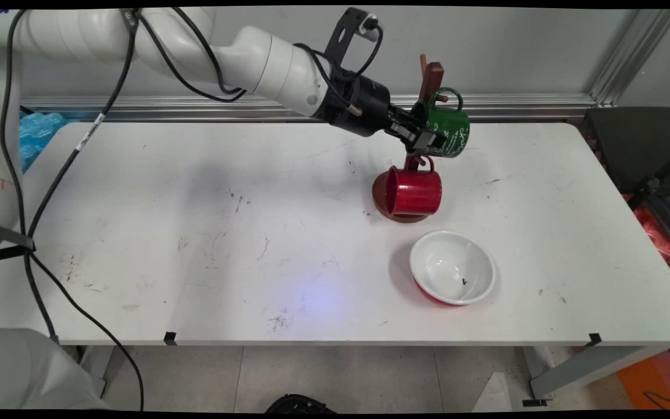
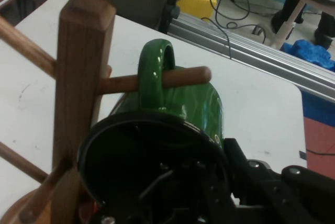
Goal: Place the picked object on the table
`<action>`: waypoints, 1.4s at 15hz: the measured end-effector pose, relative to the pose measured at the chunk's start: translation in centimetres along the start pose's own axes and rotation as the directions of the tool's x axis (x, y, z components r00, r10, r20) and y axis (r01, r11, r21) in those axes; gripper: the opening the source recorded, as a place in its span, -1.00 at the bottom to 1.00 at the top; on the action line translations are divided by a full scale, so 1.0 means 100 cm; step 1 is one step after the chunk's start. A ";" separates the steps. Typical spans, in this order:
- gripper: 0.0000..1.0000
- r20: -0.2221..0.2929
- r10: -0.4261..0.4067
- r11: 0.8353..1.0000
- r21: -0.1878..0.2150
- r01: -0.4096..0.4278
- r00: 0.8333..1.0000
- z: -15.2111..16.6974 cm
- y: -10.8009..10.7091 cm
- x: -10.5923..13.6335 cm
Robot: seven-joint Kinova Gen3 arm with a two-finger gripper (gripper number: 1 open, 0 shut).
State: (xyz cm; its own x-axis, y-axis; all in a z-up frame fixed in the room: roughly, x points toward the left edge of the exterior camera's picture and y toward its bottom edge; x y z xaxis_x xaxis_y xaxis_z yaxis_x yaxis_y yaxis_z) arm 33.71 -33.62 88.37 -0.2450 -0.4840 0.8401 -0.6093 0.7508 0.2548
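Claw: gripper (image 1: 425, 139) clamped on the rim of the green mug (image 1: 450, 131), one finger inside the mouth, the other on the outer wall; narrow gap, only a wall's thickness between fingers.
Claw contact: touches only the mug; clear of the rack post (image 1: 430, 81) in the main view.
Arm: comes in from the left, reaching right, gripper slanting down.
Green mug place: high on the rack, a little right of the table's middle, on its side, mouth toward the gripper.
Handle: green loop (image 2: 155, 67) threaded over a wooden peg (image 2: 178, 77); peg tip pokes out past the loop in the hand view.
Handling, by judgement: enamel-like gloss, so probably light, stiff, slippery on the wall; likely to chip if knocked against wood.
Hold, by judgement: rim pinch suits it, since the round glossy body offers no flat; handle taken up by the peg.
Red mug (image 1: 413, 191): hangs lower on the same rack, on its side, mouth to the left, just below the gripper, apart from it.
Rack base (image 1: 405, 217): brown disc under the red mug.
Bowl (image 1: 452, 267): white inside, red outside, upright, near side of the rack, well apart from the gripper; small dark speck inside.
Other pegs: bare ones jut from the post's left in the hand view.
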 end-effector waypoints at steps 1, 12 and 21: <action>-1.00 0.000 -0.001 1.000 -0.002 0.001 1.000 0.000 0.001 0.001; -1.00 0.028 -0.029 0.999 -0.023 0.030 0.999 -0.015 0.026 0.012; -1.00 0.149 0.053 0.998 -0.030 -0.049 0.987 -0.063 0.016 0.009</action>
State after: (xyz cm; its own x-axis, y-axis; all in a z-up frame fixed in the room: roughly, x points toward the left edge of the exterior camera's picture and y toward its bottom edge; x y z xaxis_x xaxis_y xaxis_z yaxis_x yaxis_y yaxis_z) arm 37.25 -30.06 92.54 -0.3870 -0.5049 0.7715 -0.5739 0.7868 0.2271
